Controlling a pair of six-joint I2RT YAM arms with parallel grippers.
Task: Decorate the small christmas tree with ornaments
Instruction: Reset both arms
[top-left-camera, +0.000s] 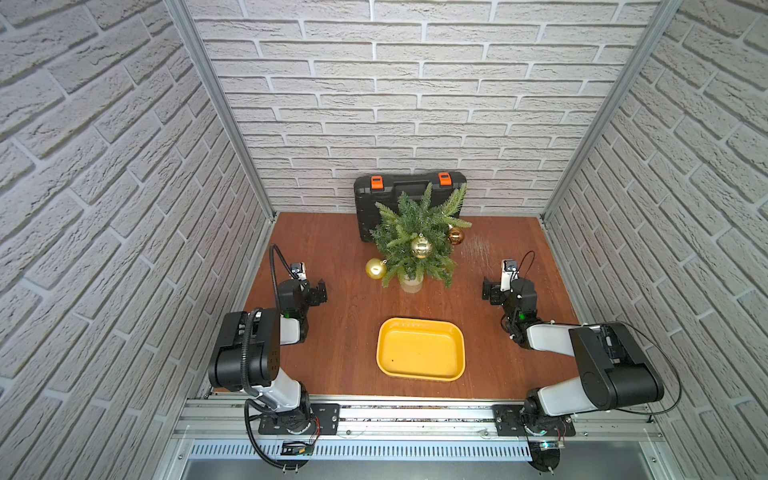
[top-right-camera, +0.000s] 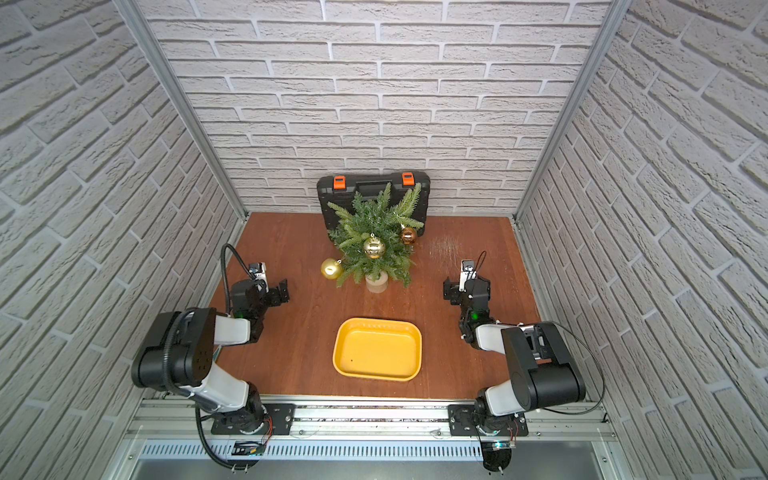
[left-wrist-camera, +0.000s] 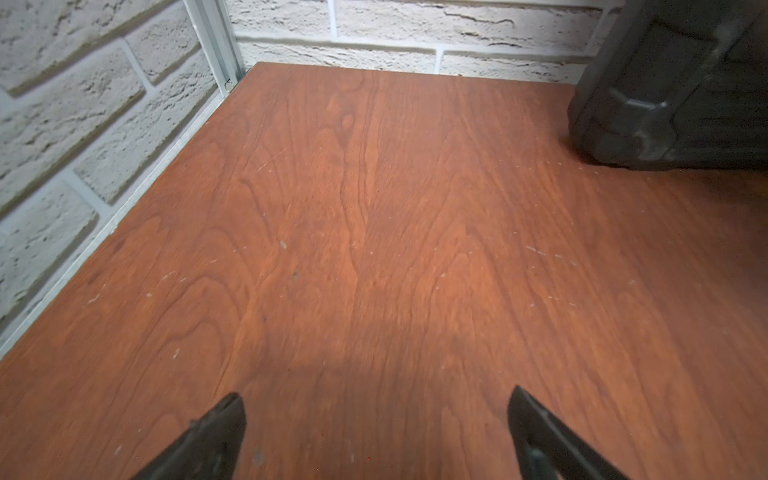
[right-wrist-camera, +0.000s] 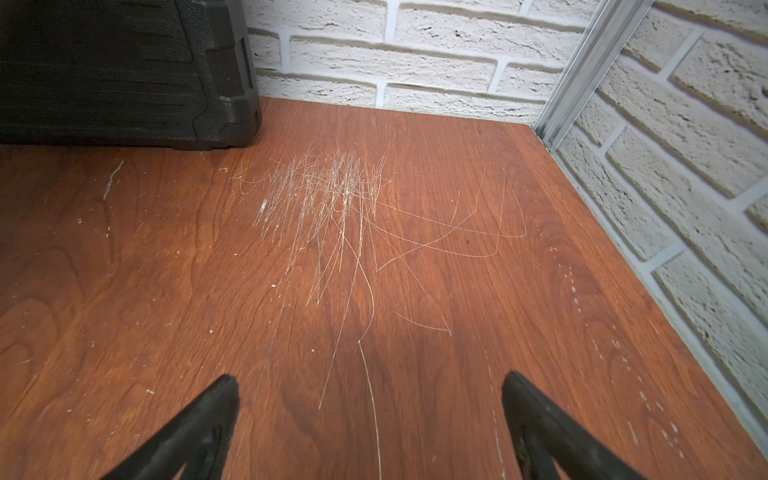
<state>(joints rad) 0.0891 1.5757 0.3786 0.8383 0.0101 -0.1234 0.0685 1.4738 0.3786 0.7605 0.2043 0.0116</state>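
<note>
- Currently both arms are folded low at the lower edge of the table (top-left-camera: 345, 266), upper links raised at the elbows and forearms reaching up-frame.
- Pose, left gripper (top-left-camera: 321, 293): centre-left of the frame in both top views, held low over the wood. The jaws are spread wide with nothing between them (the left wrist view shows only bare wood between the two fingertips (left-wrist-camera: 230, 419)).
- Pose, right gripper (top-left-camera: 489, 293): mirrored at centre-right. Its jaws are also wide and carry nothing, and the right wrist view shows scratched wood between them.
- The small christmas tree (top-left-camera: 409, 232) stands upright on its beige base at frame centre, up-frame of the line between the grippers and well apart from both.
- All three ornaments hang on the tree. The gold ornament (top-left-camera: 376, 268) is at a lower-left branch tip, the pale gold ornament (top-left-camera: 421, 248) at the front middle and the copper ornament (top-left-camera: 456, 236) on the right side.
- The yellow tray (top-left-camera: 420, 325) lies below centre, between the two arms.
- The black case (top-left-camera: 370, 199) stands behind the tree; a corner of it shows in each wrist view.
</note>
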